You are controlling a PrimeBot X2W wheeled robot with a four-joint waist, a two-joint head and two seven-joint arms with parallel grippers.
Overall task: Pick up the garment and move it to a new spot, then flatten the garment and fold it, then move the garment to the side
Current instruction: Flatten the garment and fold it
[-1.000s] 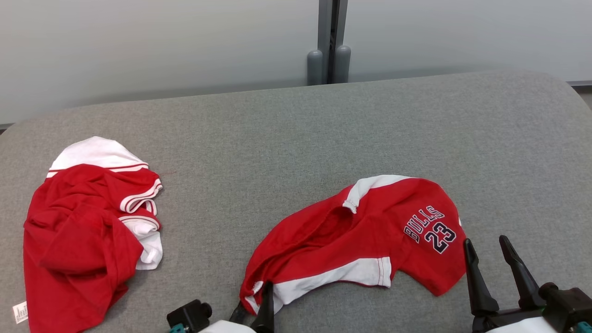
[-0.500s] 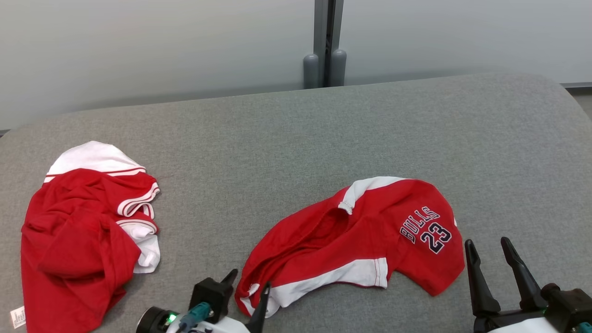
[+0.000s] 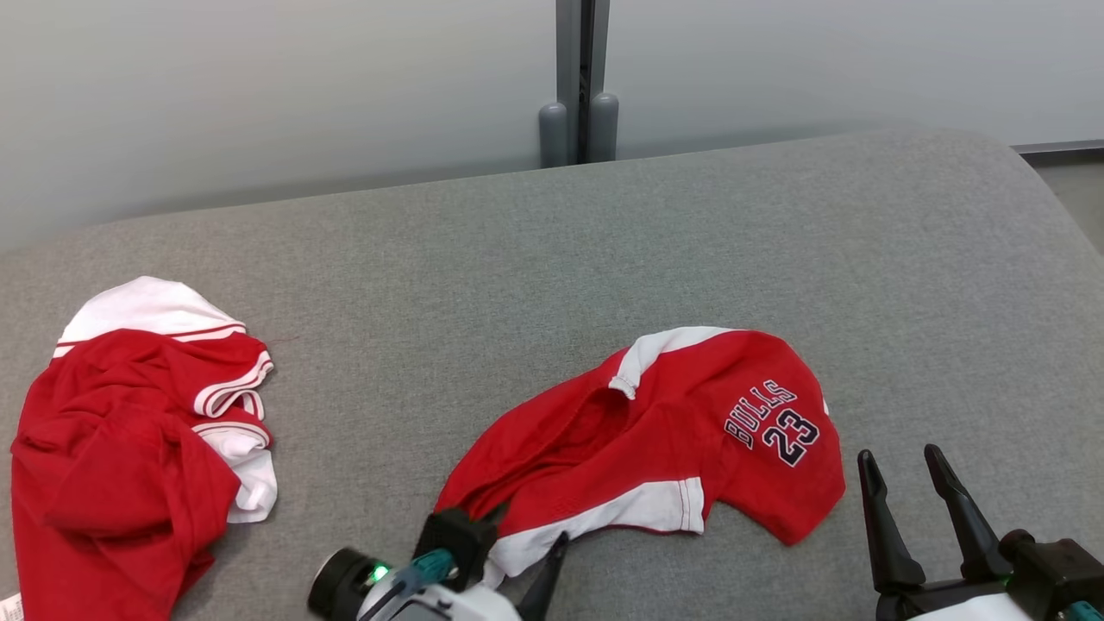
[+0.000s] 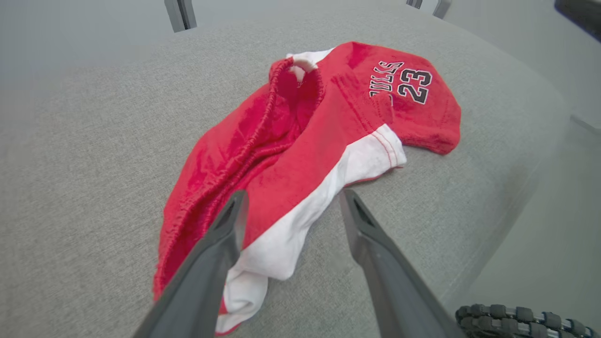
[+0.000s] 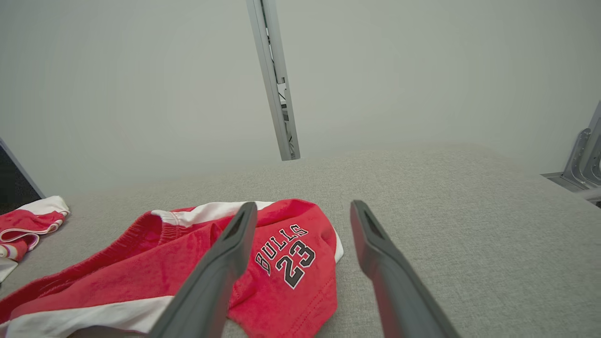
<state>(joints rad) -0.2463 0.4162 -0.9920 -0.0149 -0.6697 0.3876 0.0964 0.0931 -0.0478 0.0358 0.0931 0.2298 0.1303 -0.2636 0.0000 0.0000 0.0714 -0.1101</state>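
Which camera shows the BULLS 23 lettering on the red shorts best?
The right wrist view: the lettering is large, sharp and whole. The head view shows it whole but smaller; in the left wrist view a fold hides its first letter.

Grey fabric-covered surface (image 3: pixel 604 241), fine woven texture, far corners rounded. Two items lie directly on it, well apart.
Red shorts (image 3: pixel 655 448): near the front edge, centre-right in the head view, crumpled, not flat; white side stripe along the near side, elastic waistband gaping open, "BULLS 23" print facing up on the right-hand leg.
Red-and-white garment (image 3: pixel 121 431): far left, bunched in a heap, white panel and striped trim at its far end
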